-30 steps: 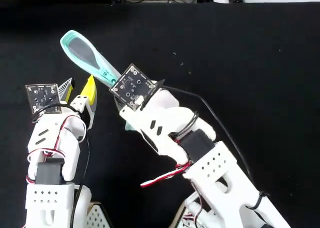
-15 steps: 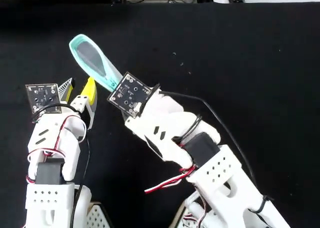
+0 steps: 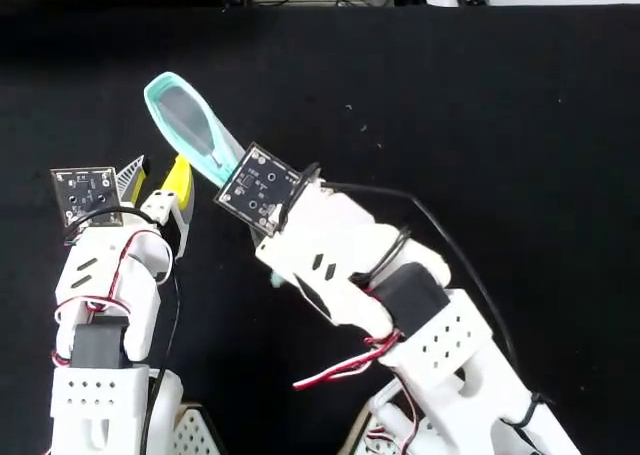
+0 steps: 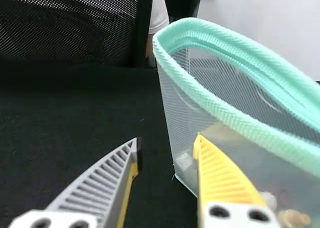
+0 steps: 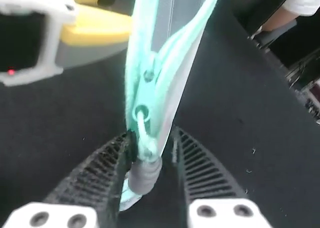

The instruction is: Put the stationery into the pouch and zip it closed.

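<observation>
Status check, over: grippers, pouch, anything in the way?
Left gripper open beside mint-rimmed clear mesh pouch. Right gripper part open around its zipper end. Pouch mouth open. Nothing blocking.

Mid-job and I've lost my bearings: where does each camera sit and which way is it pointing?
High view: fixed above the table, looking down; both arms enter from the bottom edge, pouch ahead.
Left wrist view: on the left arm, looking past the open left gripper at the pouch's mesh side.
Right wrist view: on the right arm, looking past the right gripper, part open around the pouch's zipper end.
Shared: all three show the pouch; the right wrist view catches the left gripper's yellow finger.
</observation>
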Available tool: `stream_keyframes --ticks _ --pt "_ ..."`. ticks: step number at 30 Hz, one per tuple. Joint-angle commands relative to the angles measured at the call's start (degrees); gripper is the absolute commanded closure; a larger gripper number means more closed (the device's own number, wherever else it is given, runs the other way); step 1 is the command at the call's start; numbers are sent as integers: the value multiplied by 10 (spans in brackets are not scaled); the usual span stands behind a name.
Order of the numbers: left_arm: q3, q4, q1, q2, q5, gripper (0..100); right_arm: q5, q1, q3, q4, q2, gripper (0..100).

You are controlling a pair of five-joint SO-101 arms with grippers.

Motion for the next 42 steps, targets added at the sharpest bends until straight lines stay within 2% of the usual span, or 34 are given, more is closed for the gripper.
stream_keyframes --ticks 1,5,16,20,23,25,27,32,35,42 --pt "-4 -10 7 -1 0 808 0 4 -36 4 -9 929" --pt "-4 -9 7 -1 0 808 1 4 -37 4 -10 988" --pt "-4 -9 7 -1 0 808 1 7 -67 4 -69 986" --pt "-4 -2 8 -4 0 808 1 8 -64 -41 -68 986" --pt "-14 23 21 -5 0 808 1 8 -65 -101 -62 986" --pt "-26 51 39 -5 -25 808 11 8 -69 -129 -44 986" --pt "-41 81 64 -5 -54 808 31 8 -81 -137 -21 986" --pt "-93 156 107 -6 -58 808 60 8 -115 -136 29 986" --pt "-124 198 130 -6 -59 807 86 6 -157 -112 46 986" --pt "-167 238 159 -6 -55 807 154 6 -338 38 126 986"
